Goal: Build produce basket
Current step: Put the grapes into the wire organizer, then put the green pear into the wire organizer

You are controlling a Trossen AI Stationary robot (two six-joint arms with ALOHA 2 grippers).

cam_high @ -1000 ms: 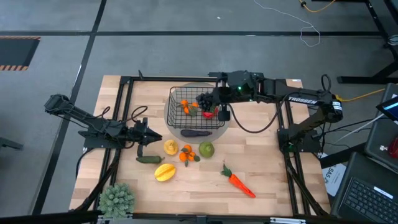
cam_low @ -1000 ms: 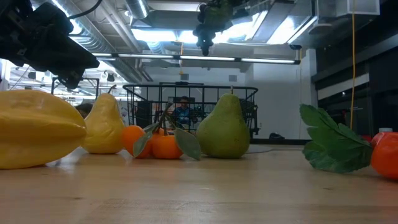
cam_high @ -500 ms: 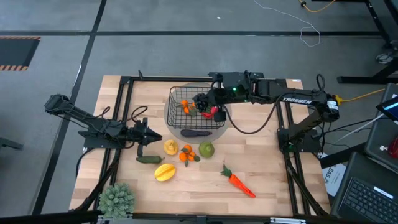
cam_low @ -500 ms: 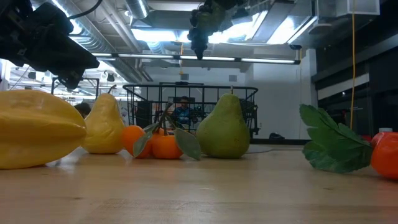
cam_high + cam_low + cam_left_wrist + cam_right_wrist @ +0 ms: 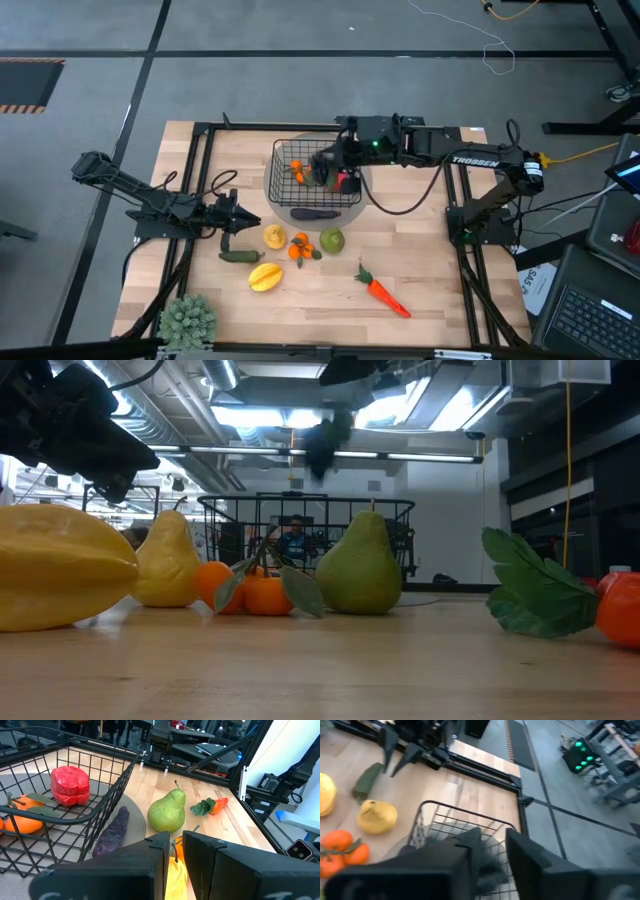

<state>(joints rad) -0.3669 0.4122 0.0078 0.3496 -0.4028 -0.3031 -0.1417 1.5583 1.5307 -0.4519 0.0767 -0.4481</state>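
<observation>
The right gripper [image 5: 325, 166] is hovering over the black wire basket [image 5: 283, 152], and a dark bunch — grapes [image 5: 322, 444], by the look — is hanging blurred just under it in the low view; I cannot tell whether the jaws are spread or pinching. The basket is sitting at the table's far middle, holding a red pepper [image 5: 69, 785] and tangerines [image 5: 23, 819]; a purple eggplant [image 5: 112, 830] is lying outside, against its near wall. The left gripper [image 5: 243, 222] is waiting near the cucumber [image 5: 240, 256], jaws a narrow slit apart. Risks, as I judge them: the bunch bouncing off the pepper or catching the rim, or the wrist clipping the wire wall while lifting away.
</observation>
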